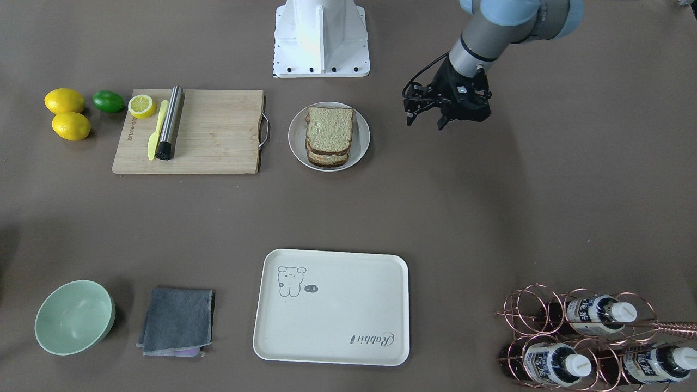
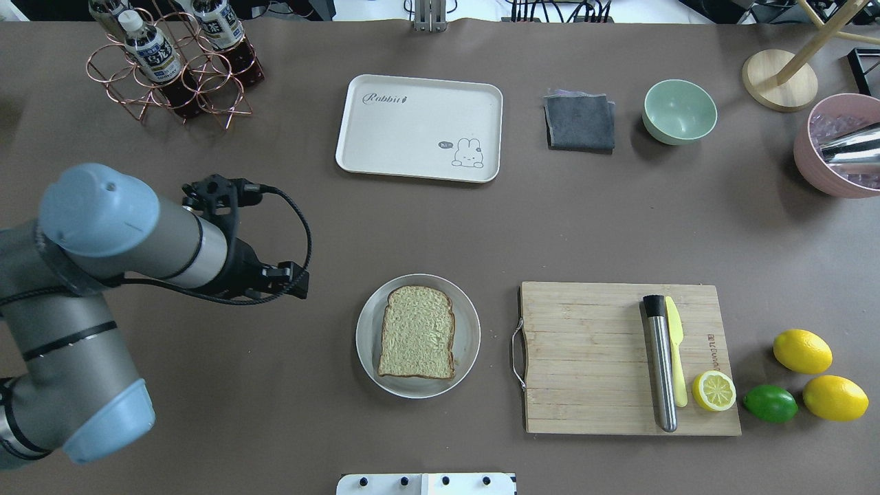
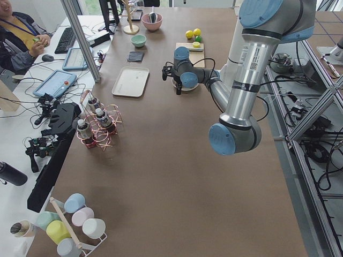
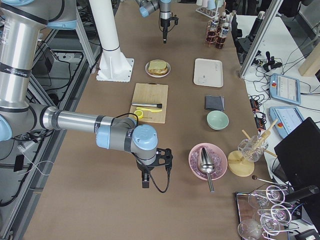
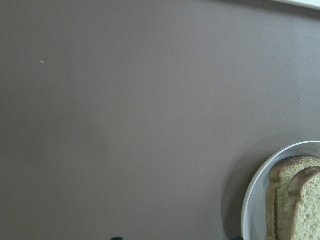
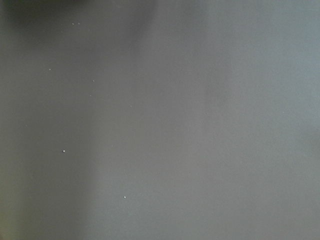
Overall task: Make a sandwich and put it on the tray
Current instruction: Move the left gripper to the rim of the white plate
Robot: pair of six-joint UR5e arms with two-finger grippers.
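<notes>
Slices of pale tan bread with brown crusts (image 1: 329,130) lie stacked on a round white plate (image 1: 294,139) in the middle of the table. They also show in the overhead view (image 2: 417,332) and at the left wrist view's lower right corner (image 5: 295,200). No fried egg shows in any view. The cream-white tray (image 1: 348,310) with its rabbit drawing lies bare on the operators' side, also seen from overhead (image 2: 412,130). My left gripper (image 1: 425,124) is open and empty, hanging above the bare table beside the plate. My right gripper (image 4: 156,172) shows only in the exterior right view, far from the plate; it is open and empty.
A wooden cutting board (image 1: 218,133) holds a metal rod (image 1: 170,122), a yellow knife (image 1: 156,130) and a lemon half (image 1: 141,105). Two lemons (image 1: 64,100) and a lime (image 1: 108,101) lie beside it. A green bowl (image 1: 74,317), a grey cloth (image 1: 177,321) and a bottle rack (image 1: 588,337) stand near the tray.
</notes>
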